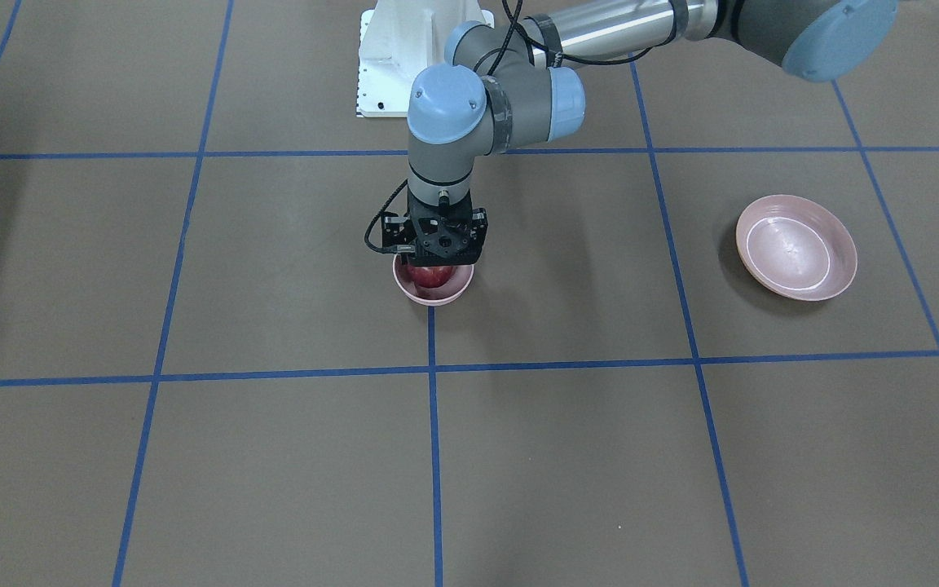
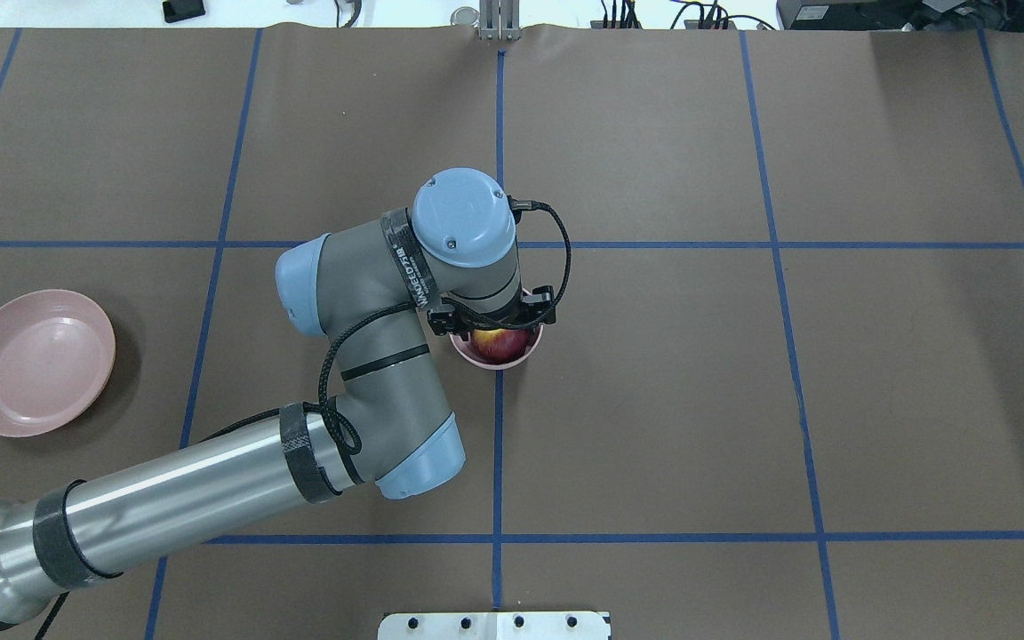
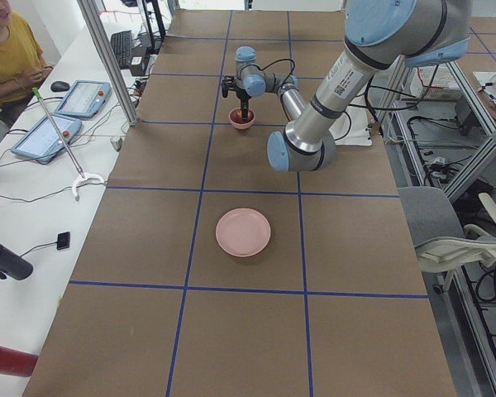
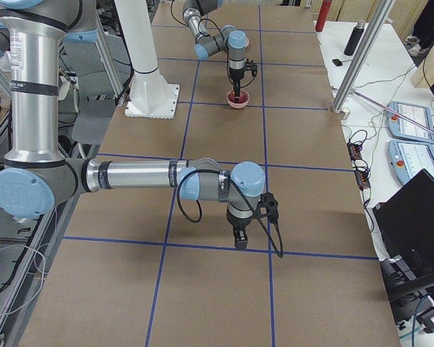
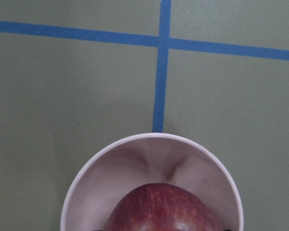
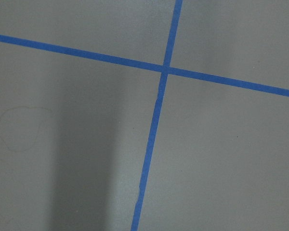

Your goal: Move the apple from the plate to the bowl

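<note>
The dark red apple (image 1: 431,277) sits inside the small deep pink bowl (image 1: 434,298) on the table's centre line. My left gripper (image 1: 434,262) points straight down into the bowl, its fingers on either side of the apple and opening. The overhead view shows the apple's yellow patch (image 2: 500,343) under the gripper (image 2: 492,324). The left wrist view shows the apple's top (image 5: 159,209) low in the bowl (image 5: 86,173). The wide shallow pink plate (image 2: 35,363) lies empty at the table's left. My right gripper (image 4: 239,242) hangs over bare table; I cannot tell if it is open.
The table is brown with blue tape grid lines. A white mount (image 1: 404,57) stands at the robot's edge. An operator (image 3: 8,50) sits at a side bench with tablets. The right wrist view shows only a tape crossing (image 6: 164,70).
</note>
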### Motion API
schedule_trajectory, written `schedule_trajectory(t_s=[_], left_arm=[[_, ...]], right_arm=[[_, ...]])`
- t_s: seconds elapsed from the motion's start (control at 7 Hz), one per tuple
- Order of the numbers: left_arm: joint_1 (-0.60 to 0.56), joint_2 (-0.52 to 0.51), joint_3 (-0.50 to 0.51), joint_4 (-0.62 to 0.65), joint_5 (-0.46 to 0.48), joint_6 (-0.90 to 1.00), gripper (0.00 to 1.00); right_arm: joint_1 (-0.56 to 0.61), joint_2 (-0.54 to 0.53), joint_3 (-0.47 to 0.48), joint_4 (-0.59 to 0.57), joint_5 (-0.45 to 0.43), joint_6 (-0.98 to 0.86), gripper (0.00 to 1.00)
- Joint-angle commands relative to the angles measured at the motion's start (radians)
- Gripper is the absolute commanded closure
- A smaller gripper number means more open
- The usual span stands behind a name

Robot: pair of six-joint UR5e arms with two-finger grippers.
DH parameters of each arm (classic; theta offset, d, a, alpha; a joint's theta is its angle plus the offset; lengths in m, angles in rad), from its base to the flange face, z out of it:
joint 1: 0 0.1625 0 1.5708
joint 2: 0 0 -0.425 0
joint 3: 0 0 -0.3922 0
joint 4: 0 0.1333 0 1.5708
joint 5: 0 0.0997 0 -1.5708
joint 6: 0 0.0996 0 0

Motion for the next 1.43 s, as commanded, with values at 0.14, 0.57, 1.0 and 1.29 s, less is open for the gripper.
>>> schedule_trajectory(t_s=[0.14,0.57,1.0,1.29], left_arm=[[-0.014,-0.001,-0.010,0.003,-0.005,0.003,0.02],[-0.105,0.066,-0.097,0.050,-0.108,0.117,0.02],[-0.349,0.366,-0.385,0.210,-0.245,0.519,0.02],[-0.489,0.625,-0.511,0.207,-0.275,0.781,0.02]], right_arm=[[0.000,-0.001,-0.001,0.000,0.000,0.002,0.00],[0.002,-0.004,-0.008,0.000,-0.005,0.057,0.00],[0.003,-0.012,-0.018,0.002,-0.015,0.052,0.00],[0.005,-0.003,-0.018,0.003,-0.053,0.054,0.00]])
